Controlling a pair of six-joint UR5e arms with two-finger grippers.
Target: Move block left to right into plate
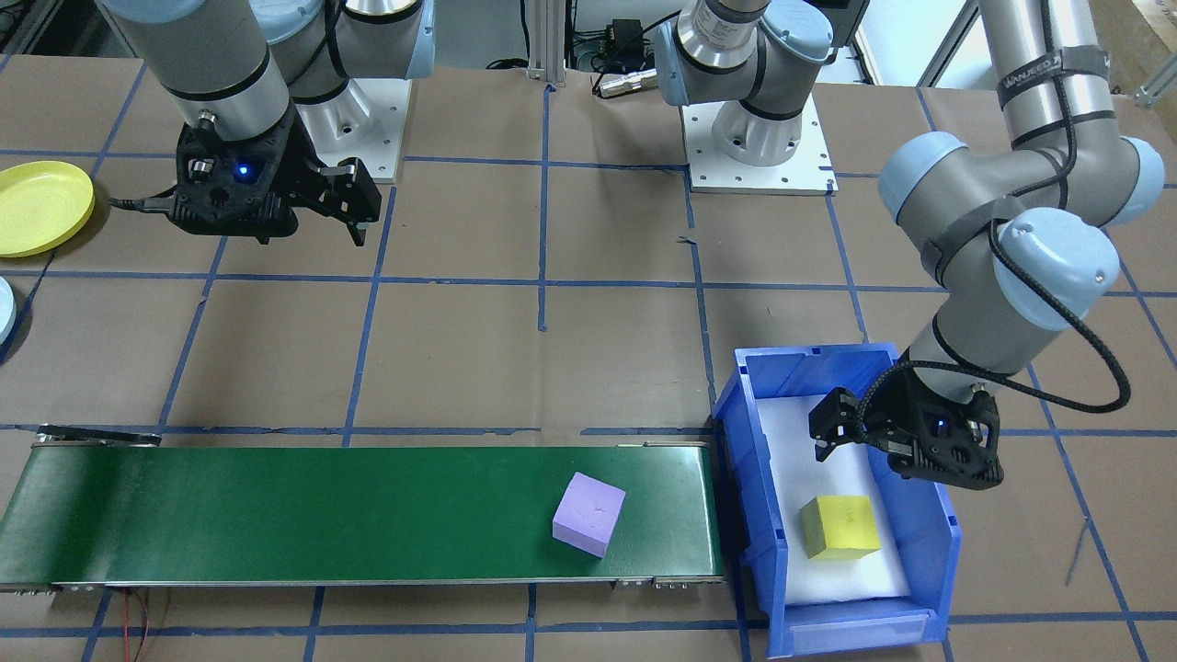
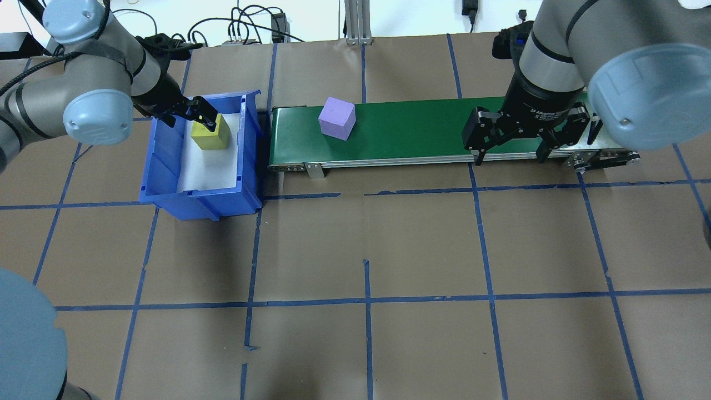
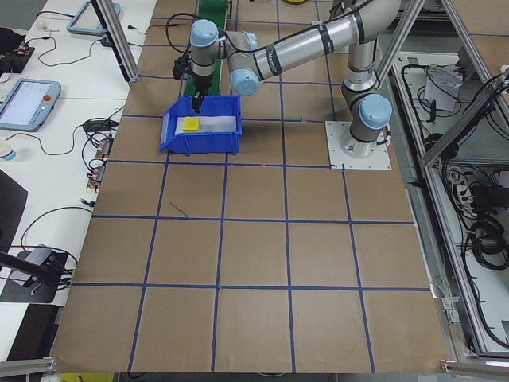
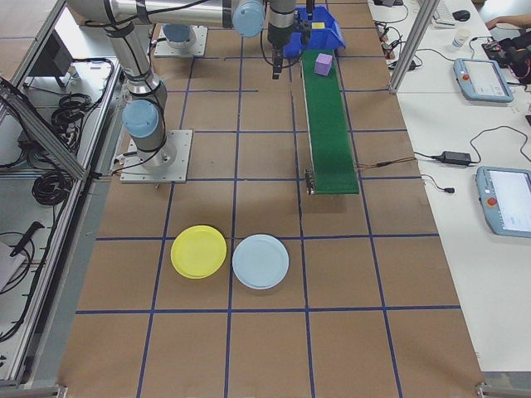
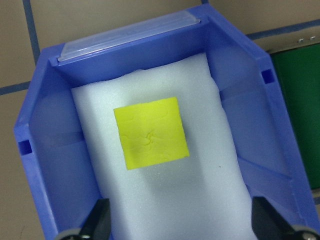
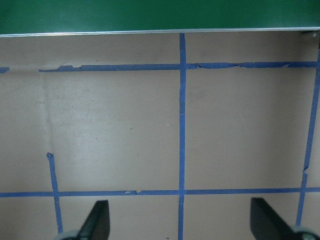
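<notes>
Over the blue bin (image 1: 929, 524), the left gripper (image 1: 832, 432) is held with jaws released above the yellow block (image 1: 839, 526), which could be nudged against the bin wall by an off-centre descent, while the right gripper (image 2: 514, 145), jaws likewise released, is kept beside the conveyor (image 2: 422, 133).

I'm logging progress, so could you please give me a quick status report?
Left gripper open above yellow foam block in blue plastic bin. Right gripper open, empty. Purple foam block on green conveyor belt. Round yellow plastic plate empty.

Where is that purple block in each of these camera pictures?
Front-facing: purple block on belt, right of centre.
Overhead: upper centre-left.
Exterior left: not visible.
Exterior right: top, right of centre.
Wrist views: not in either.
Shared landmark: green conveyor belt, near its blue-bin end.
</notes>
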